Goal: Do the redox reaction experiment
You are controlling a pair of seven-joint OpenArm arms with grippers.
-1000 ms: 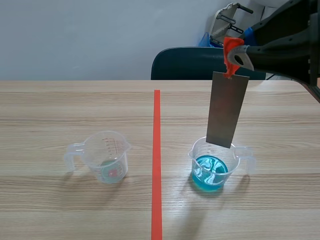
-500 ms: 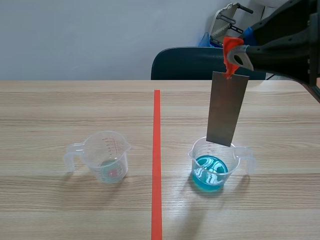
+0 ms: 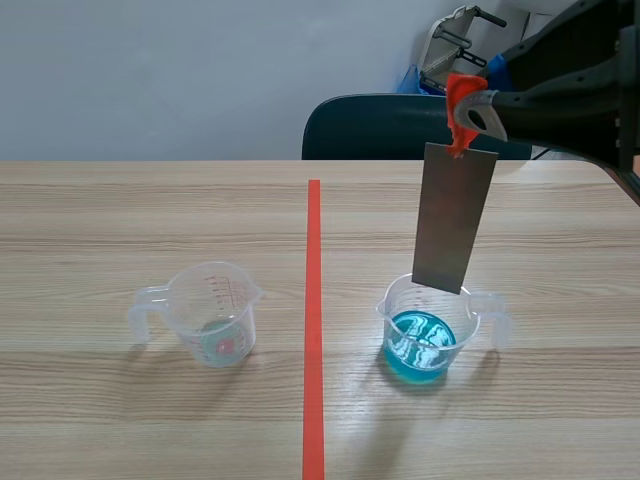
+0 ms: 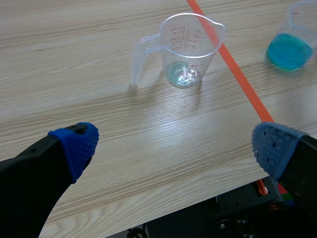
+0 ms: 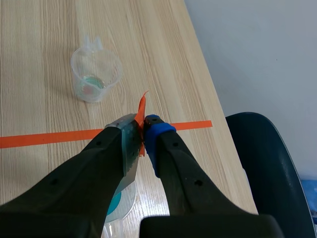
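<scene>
While the right hand (image 5: 144,135) pinches the orange tag (image 3: 457,98), the metal strip (image 3: 455,218) hangs over the blue-liquid cup (image 3: 428,330). Risk: a swinging strip could catch the rim and tip the cup, or the tag could slip. The left hand (image 4: 174,146), spread, holds nothing above the counter (image 4: 99,59).
</scene>
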